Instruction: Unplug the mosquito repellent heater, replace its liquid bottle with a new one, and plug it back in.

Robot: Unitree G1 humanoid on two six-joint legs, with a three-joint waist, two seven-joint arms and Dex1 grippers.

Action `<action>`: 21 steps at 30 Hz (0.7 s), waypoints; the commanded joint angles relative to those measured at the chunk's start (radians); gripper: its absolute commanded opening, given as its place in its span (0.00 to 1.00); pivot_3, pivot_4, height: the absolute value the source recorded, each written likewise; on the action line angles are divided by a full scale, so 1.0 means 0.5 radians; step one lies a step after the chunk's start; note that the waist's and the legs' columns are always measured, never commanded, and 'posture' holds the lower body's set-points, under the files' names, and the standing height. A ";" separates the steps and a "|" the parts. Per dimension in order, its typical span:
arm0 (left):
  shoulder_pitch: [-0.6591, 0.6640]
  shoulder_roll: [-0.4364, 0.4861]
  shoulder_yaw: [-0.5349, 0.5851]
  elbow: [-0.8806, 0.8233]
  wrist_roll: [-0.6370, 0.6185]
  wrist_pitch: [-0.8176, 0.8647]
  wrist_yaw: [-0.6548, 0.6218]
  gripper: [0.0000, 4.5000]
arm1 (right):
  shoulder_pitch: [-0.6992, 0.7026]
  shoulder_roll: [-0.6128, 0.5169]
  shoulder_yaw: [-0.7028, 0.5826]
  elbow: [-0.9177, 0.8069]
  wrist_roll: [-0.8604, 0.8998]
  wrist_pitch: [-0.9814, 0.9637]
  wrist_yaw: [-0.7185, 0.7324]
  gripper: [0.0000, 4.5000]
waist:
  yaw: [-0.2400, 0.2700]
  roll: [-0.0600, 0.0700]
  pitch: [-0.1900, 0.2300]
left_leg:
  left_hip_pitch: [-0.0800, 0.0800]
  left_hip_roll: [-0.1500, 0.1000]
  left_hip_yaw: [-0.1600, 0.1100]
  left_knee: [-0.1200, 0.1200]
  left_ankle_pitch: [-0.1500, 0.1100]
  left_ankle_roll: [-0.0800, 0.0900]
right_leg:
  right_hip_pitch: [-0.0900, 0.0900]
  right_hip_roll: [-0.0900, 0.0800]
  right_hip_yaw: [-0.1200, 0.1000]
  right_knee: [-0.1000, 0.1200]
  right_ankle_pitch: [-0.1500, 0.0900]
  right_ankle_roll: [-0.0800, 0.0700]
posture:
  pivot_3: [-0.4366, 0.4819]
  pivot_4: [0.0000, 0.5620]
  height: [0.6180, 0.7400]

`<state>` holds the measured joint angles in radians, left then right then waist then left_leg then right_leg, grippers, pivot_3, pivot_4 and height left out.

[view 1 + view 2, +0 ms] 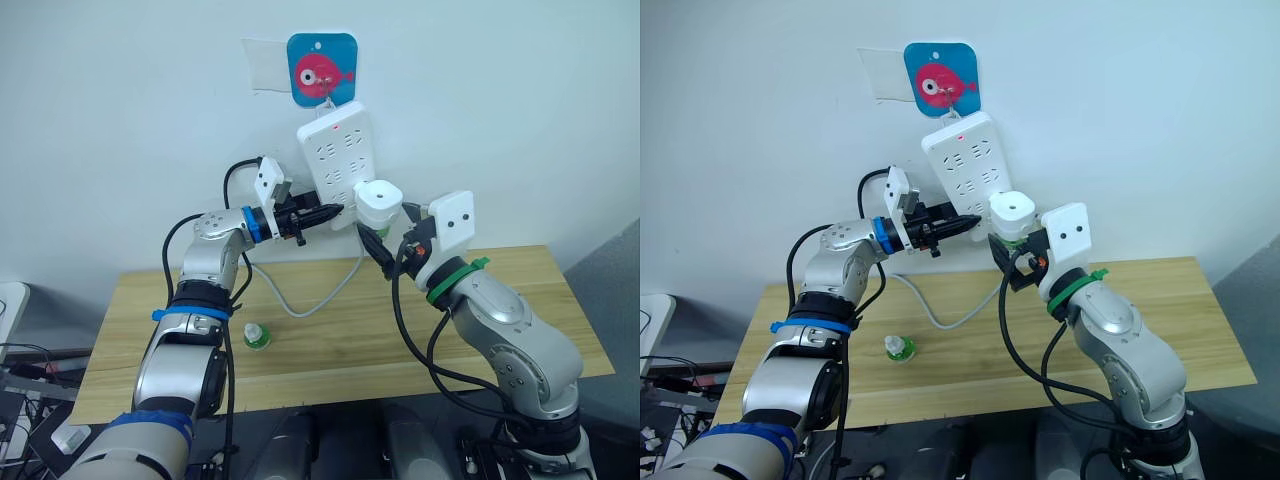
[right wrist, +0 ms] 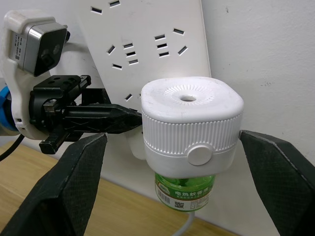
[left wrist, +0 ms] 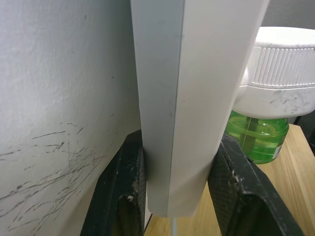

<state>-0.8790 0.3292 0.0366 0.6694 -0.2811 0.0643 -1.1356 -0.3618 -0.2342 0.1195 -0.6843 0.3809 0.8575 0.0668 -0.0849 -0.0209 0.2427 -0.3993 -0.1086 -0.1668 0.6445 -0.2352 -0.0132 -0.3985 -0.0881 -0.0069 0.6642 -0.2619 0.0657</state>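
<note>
The white mosquito repellent heater (image 2: pixel 189 128) is plugged into the lower part of a white power strip (image 1: pixel 335 150) hanging on the wall. A green liquid bottle (image 2: pixel 184 189) is screwed in under the heater. My left gripper (image 3: pixel 178 140) is shut on the strip's lower edge, one finger behind it against the wall and one in front. My right gripper (image 2: pixel 172 137) is open, with its fingers (image 2: pixel 74 187) spread wide on either side of the heater and not touching it. A second small green bottle (image 1: pixel 256 336) sits on the table below my left arm.
The wooden table (image 1: pixel 520 290) runs along the white wall. The strip's grey cable (image 1: pixel 320 300) loops down onto the tabletop. A blue pad with a red fish (image 1: pixel 322 70) holds the strip up on the wall.
</note>
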 commanded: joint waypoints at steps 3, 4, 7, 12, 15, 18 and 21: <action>-0.051 -0.029 -0.026 -0.069 -0.013 -0.010 -0.023 0.29 | 0.004 -0.007 -0.028 -0.030 -0.027 -0.016 0.033 1.00 | 0.006 -0.001 0.002 | -0.003 0.000 -0.001 -0.001 0.000 0.000 | -0.002 0.000 -0.001 -0.001 0.000 0.000 | 0.27 0.49 1.00; -0.053 -0.030 -0.025 -0.065 -0.013 -0.012 -0.021 0.29 | 0.024 -0.018 -0.034 -0.053 -0.021 -0.011 0.044 1.00 | 0.006 -0.001 0.002 | -0.006 -0.001 -0.001 -0.002 0.000 0.000 | -0.006 0.000 -0.001 -0.001 0.002 -0.003 | 0.27 0.49 1.00; -0.059 -0.030 -0.022 -0.055 -0.014 -0.021 -0.022 0.29 | 0.076 -0.043 -0.052 -0.097 -0.008 0.001 0.067 1.00 | 0.008 -0.001 0.002 | -0.015 -0.002 -0.001 -0.002 0.000 0.000 | -0.013 -0.001 -0.002 -0.001 0.006 -0.010 | 0.27 0.49 1.00; -0.054 -0.022 -0.020 -0.060 -0.012 -0.021 -0.023 0.29 | 0.042 -0.024 -0.033 -0.055 -0.041 -0.028 0.059 1.00 | 0.007 -0.001 0.003 | -0.019 -0.002 -0.002 -0.002 -0.001 0.001 | -0.016 -0.001 -0.002 -0.002 0.007 -0.010 | 0.27 0.49 1.00; -0.054 -0.024 -0.023 -0.062 -0.010 -0.020 -0.018 0.29 | -0.021 -0.009 0.018 0.012 -0.102 -0.087 0.069 1.00 | 0.005 -0.001 0.006 | -0.019 -0.001 -0.002 -0.002 -0.001 0.001 | -0.017 -0.001 -0.002 -0.002 0.006 -0.010 | 0.27 0.49 1.00; -0.064 -0.028 -0.023 -0.056 -0.007 -0.024 -0.011 0.29 | -0.069 -0.014 0.091 0.076 -0.200 -0.170 0.087 1.00 | 0.005 -0.001 0.006 | -0.019 -0.001 -0.001 -0.001 0.000 0.001 | -0.017 -0.001 -0.002 -0.002 0.006 -0.010 | 0.27 0.49 1.00; -0.070 -0.028 -0.024 -0.047 -0.004 -0.029 -0.011 0.29 | -0.109 0.022 0.113 0.135 -0.257 -0.214 0.070 1.00 | 0.005 -0.002 0.006 | -0.019 -0.002 -0.002 -0.002 -0.001 0.001 | -0.017 -0.001 -0.003 -0.001 0.007 -0.010 | 0.27 0.50 1.00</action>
<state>-0.8871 0.3214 0.0357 0.6613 -0.2891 0.0550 -1.1466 -0.3968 -0.2339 0.1718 -0.6041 0.2748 0.7866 0.1062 -0.0823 -0.0216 0.2459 -0.4087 -0.1096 -0.1679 0.6435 -0.2355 -0.0127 -0.4069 -0.0884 -0.0084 0.6635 -0.2586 0.0608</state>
